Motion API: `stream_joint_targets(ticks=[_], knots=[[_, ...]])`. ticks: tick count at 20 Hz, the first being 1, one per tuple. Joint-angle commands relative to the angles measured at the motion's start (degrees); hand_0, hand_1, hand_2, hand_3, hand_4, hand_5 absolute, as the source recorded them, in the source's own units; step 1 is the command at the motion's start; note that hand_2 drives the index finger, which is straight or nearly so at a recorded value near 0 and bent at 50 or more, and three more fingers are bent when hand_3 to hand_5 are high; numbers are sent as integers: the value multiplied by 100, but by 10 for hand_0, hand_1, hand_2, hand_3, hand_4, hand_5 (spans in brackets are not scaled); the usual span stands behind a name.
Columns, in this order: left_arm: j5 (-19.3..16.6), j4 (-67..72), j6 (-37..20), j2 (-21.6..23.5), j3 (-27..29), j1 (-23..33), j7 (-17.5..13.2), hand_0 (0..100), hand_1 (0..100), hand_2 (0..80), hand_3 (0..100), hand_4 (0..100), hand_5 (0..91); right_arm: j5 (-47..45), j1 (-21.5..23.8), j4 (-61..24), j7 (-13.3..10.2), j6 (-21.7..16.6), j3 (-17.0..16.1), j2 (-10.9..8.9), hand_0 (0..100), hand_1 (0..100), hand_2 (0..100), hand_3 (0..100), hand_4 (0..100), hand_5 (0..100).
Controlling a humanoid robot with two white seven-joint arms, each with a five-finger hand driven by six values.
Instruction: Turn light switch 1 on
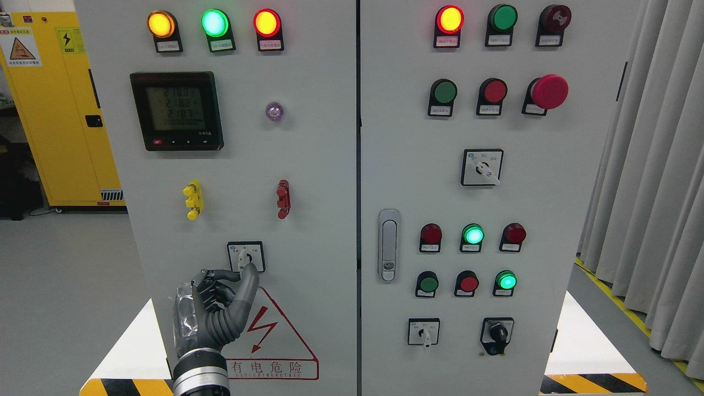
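Note:
A small rotary selector switch [246,257] with a white knob sits low on the left door of the grey control cabinet [319,181]. My left hand [228,283] rises from the bottom edge just below and left of it. Its thumb tip touches the knob's lower right side, while the other fingers [212,286] are curled in toward the palm and hold nothing. The right arm does not show.
Lit indicator lamps [214,23], a digital meter [177,110], yellow and red handles [193,199] and a red lightning warning triangle [264,330] mark the left door. The right door carries push buttons, more selector switches [482,168] and a latch [389,245]. A yellow cabinet [60,104] stands at left, curtains at right.

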Motion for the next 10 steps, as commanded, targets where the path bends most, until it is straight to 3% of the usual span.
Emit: stream_joint_targets(ticks=[1, 10], knots=[[-23, 129, 4, -17, -25, -77, 2, 230, 630, 599, 921, 902, 880, -167, -1, 0, -5, 5, 0, 0, 0, 500, 40, 0, 0, 0], [-32, 164, 4, -17, -25, -130, 2, 235, 627, 598, 922, 902, 880, -167, -1, 0, 4, 5, 0, 0, 0, 500, 40, 0, 0, 0]])
